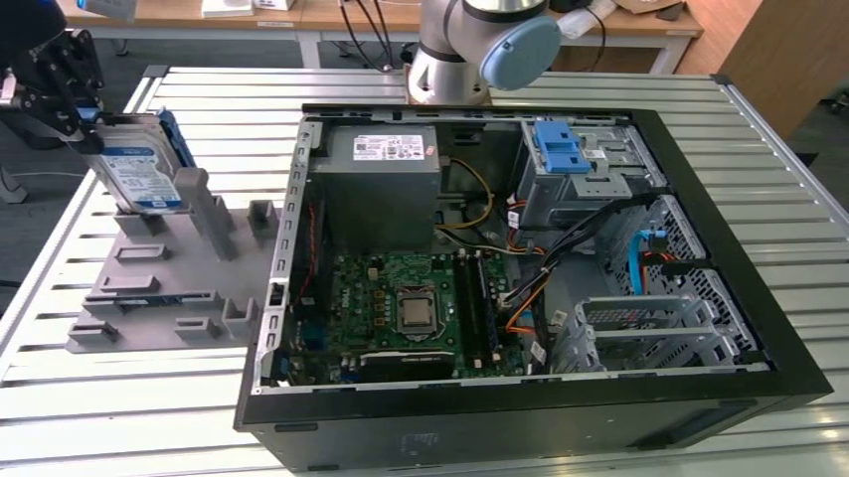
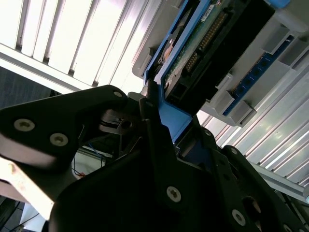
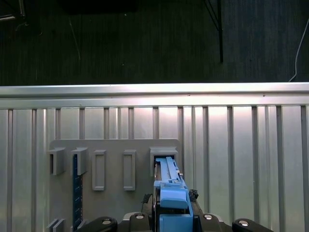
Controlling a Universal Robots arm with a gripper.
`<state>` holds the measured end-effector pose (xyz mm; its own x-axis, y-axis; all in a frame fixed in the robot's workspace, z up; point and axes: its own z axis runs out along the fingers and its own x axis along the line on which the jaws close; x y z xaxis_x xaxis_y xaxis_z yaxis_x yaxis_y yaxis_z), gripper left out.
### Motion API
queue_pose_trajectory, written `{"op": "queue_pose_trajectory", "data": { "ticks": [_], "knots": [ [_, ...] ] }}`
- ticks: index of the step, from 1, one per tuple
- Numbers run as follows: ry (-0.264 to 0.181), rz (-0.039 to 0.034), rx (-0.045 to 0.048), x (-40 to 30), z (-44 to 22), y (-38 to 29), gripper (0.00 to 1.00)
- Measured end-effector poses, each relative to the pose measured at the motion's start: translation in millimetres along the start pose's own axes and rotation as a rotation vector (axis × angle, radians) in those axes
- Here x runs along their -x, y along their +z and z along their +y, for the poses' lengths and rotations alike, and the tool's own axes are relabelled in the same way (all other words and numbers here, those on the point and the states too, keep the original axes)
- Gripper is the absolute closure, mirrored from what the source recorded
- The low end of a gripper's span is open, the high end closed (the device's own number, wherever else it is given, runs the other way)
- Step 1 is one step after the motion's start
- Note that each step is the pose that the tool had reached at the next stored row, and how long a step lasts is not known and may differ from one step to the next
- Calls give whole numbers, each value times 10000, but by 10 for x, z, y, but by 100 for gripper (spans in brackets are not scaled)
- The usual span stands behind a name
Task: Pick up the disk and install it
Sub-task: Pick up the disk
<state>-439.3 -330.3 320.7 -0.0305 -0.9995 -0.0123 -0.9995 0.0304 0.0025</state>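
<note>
The disk (image 1: 139, 174) is a silver-grey drive with a white-and-blue label and a blue frame. It stands on edge, slightly tilted, at the far end of the grey slotted rack (image 1: 173, 288) on the exterior view's left. Its lower edge is down in a rack slot. My black gripper (image 1: 83, 124) is at the disk's upper end, shut on its blue frame. The second wrist view has the disk's underside (image 2: 193, 53) and the fingers (image 2: 149, 121) closed on the blue edge. In the first wrist view the blue frame of the disk (image 3: 171, 193) rises from a rack slot (image 3: 163, 153).
An open computer case (image 1: 531, 248) lies on the slatted metal table (image 1: 133, 397) to the rack's right in the exterior view. Inside it are a grey power supply box (image 1: 385, 189), a motherboard (image 1: 405, 308) and a drive bay with a blue latch (image 1: 564, 149). The arm's base (image 1: 464, 50) stands behind the case.
</note>
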Motion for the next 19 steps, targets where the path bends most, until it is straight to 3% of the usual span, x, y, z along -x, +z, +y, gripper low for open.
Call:
{"op": "queue_pose_trajectory", "data": {
  "ticks": [19],
  "knots": [
    [0, 1, 1, 0, 0, -22, 64]
  ]
}}
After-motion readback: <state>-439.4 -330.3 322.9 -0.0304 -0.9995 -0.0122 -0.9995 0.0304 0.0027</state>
